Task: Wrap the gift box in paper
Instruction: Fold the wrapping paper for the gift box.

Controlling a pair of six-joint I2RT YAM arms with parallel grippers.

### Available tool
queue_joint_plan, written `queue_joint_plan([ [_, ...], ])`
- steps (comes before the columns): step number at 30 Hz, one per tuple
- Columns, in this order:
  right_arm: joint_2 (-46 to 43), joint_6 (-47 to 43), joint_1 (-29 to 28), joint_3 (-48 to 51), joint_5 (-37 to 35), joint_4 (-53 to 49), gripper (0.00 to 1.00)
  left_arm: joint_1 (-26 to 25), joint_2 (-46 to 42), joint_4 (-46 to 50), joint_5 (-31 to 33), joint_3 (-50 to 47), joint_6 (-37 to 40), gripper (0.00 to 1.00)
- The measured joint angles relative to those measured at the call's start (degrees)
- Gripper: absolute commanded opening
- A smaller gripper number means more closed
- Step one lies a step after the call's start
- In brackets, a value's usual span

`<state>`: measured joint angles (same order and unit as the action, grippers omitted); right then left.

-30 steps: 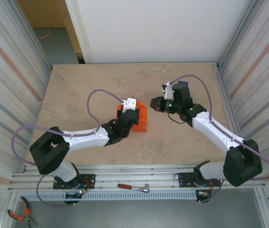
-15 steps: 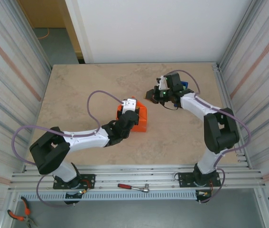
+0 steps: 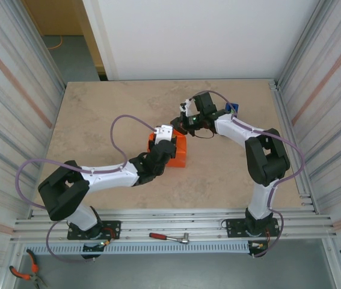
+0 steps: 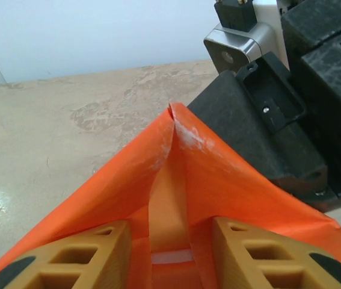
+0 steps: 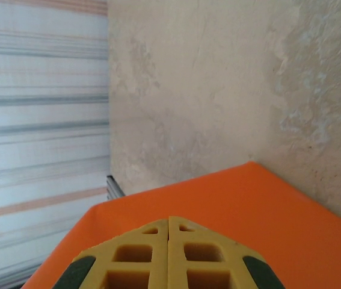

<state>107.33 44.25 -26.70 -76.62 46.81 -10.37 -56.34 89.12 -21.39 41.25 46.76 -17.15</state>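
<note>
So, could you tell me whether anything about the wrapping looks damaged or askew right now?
The paper shows a whitish, scuffed-looking patch at the peak of its end fold, ahead of the left gripper; tape residue or wear, I cannot tell which. Nothing else stands out.

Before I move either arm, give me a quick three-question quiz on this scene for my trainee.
1. True or false: the right gripper has its jaws shut.
2. Between the jaws of the left gripper lies: A) a fold of orange paper B) a wrench C) bare table
3. What colour is the small dispenser in the top view?
Key: 1 true; 2 A; 3 blue.
</note>
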Motion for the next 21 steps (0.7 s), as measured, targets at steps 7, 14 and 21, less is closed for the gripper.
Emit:
queue_joint_plan([
  [7, -1.66, -1.64, -0.28, 1.53, 0.31, -0.85, 0.0, -0.11, 0.24, 0.15, 0.46, 0.22, -0.15, 0.4],
  [14, -6.91, -2.71, -0.17, 5.14, -2.1, -0.83, 0.0, -0.28, 0.35, 0.5, 0.63, 0.22, -0.2, 0.4],
  [21, -8.28, -2.69, -0.2, 7.45, -3.13, 1.79, 0.0, -0.37, 0.55, 0.7, 0.63, 0.22, -0.22, 0.4],
])
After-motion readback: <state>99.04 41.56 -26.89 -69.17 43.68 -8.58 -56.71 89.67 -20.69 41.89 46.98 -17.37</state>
